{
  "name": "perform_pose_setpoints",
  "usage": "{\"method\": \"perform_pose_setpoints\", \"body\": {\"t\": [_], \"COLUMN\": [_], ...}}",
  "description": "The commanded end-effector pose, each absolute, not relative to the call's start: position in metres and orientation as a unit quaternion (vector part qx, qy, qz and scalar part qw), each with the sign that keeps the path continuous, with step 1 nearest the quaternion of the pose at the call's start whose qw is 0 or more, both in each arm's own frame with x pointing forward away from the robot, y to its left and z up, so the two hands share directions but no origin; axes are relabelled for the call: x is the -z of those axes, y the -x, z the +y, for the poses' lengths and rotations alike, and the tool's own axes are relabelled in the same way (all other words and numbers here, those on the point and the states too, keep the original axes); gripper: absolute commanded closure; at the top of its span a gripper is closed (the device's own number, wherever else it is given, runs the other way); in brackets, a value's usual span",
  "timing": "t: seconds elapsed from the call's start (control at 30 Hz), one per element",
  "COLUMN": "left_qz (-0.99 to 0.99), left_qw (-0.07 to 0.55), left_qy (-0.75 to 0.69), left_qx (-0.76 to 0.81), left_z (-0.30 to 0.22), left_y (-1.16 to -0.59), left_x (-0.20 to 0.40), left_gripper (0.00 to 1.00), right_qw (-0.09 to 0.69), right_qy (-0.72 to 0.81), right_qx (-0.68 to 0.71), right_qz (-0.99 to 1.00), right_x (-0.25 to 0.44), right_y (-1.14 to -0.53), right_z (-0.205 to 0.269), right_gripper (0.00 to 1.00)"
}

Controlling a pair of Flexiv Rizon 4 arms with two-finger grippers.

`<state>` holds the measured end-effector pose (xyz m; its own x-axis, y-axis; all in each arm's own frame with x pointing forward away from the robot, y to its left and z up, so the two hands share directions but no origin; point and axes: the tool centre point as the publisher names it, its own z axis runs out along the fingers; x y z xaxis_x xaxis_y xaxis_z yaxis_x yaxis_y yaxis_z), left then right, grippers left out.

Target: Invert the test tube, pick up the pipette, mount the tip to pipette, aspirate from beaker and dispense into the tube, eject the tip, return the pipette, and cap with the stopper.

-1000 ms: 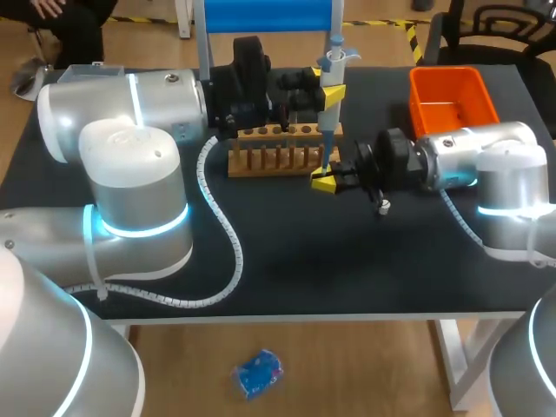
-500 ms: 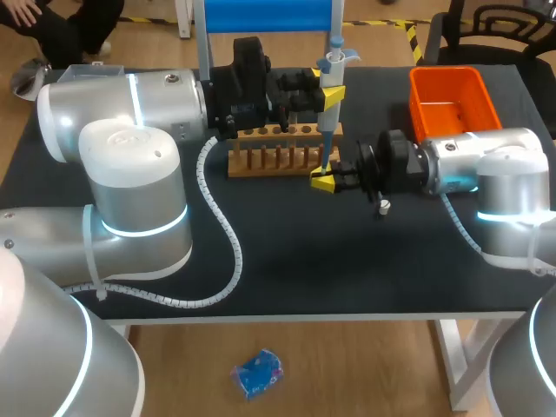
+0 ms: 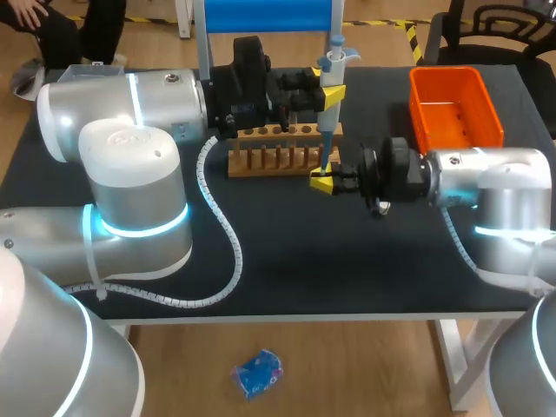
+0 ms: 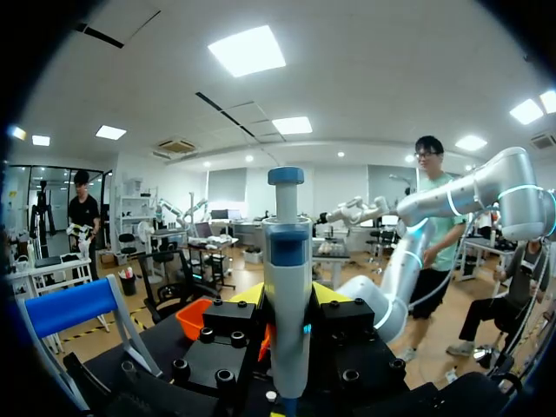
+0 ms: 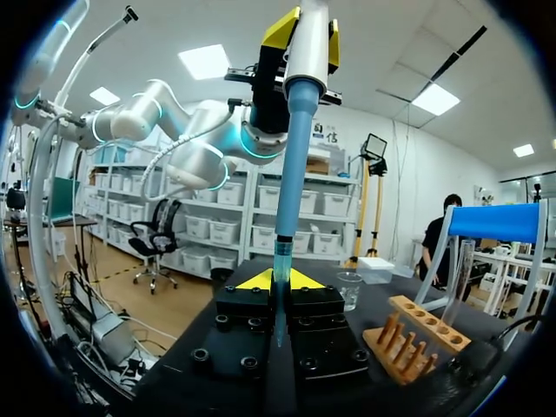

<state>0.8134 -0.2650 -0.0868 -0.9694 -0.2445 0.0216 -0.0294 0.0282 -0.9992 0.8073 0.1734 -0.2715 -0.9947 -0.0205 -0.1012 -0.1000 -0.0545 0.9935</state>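
- The left gripper (image 3: 333, 91) is clamping the upright grey-and-blue pipette (image 3: 327, 117) from two sides, holding it above the right end of the wooden peg rack (image 3: 278, 156).
- The right gripper (image 3: 326, 181), lying level and coming in from the right, is pinching the thin translucent pipette tip (image 5: 281, 261) at the pipette's lower end, just on the near side of the rack.
- Judged step: the tip is being seated on the shaft, so both arms are sharing one rigid column.
- Risk: if shaft and tip are not lining up, downward pressure is likely to be cocking or bending the tip, and a loose seat would be leaking during aspiration.
- Risk: any sideways pull by one arm while the other is gripping could be wrenching the pipette loose.
- Risk: a small pale object (image 3: 382, 207) is lying under the right wrist, where a low retreat could be sweeping it away.
- Room: the rack is crowding the far side. The clear glass beaker (image 5: 349, 291) is standing ahead of the right gripper, beside the rack. The orange plastic bin (image 3: 452, 87) is sitting well apart at the far right. The black tabletop (image 3: 330, 261) on the near side is offering the widest room.
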Motion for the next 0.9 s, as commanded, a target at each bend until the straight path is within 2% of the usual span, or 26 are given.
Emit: {"method": "perform_pose_setpoints", "body": {"t": [0.03,0.4,0.43,0.47,0.9], "left_qz": [0.712,0.712,0.712,0.712,0.712], "left_qw": [0.079,0.079,0.079,0.079,0.079], "left_qy": [0.097,0.097,0.097,0.097,0.097], "left_qx": [0.691,0.691,0.691,0.691,0.691], "left_z": [-0.266,-0.266,-0.266,-0.266,-0.266], "left_y": [-0.813,-0.813,-0.813,-0.813,-0.813], "left_x": [0.098,0.098,0.098,0.098,0.098], "left_gripper": [1.00,1.00,1.00,1.00,1.00], "right_qw": [0.047,0.049,0.044,0.045,-0.040], "right_qy": [0.025,0.009,0.008,0.004,-0.027], "right_qx": [-0.728,-0.729,-0.723,-0.718,-0.683], "right_qz": [0.683,0.683,0.689,0.695,0.729], "right_x": [0.260,0.259,0.260,0.261,0.281], "right_y": [-0.804,-0.806,-0.806,-0.806,-0.802], "right_z": [0.173,0.170,0.169,0.169,0.142], "right_gripper": [1.00,1.00,0.68,0.00,0.00]}}
